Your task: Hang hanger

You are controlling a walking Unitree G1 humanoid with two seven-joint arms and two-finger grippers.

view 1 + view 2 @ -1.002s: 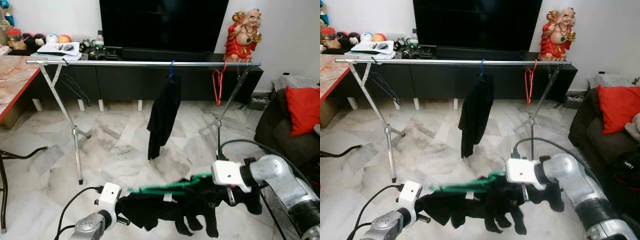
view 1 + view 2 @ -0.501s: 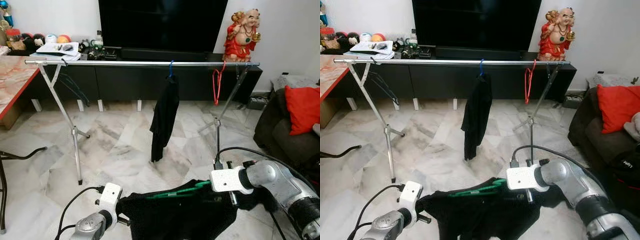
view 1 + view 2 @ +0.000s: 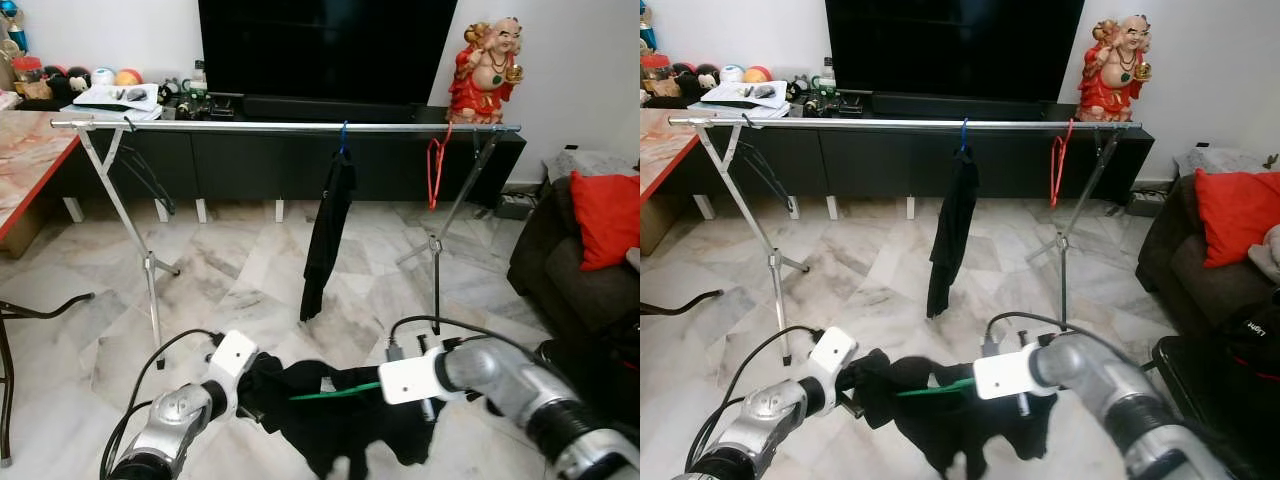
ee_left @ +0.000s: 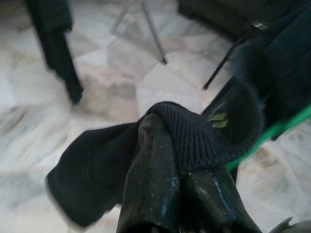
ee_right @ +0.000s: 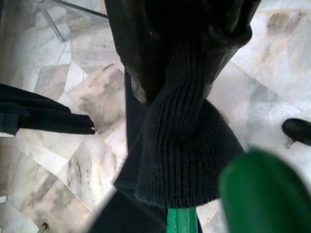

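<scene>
Both grippers clenched on the garment — left, right — green hanger low between them, well short of the rail; lift level, hook first.

Rail has a long bare stretch btwn the dark hanger at its left end & the black garment mid-rail, plenty of room there. Shorter gap btwn that garment & the red hanger. Right end is cramped: red hanger sits right by the stand's legs. Sofa w/ red cushion blocks far right, table on the left
</scene>
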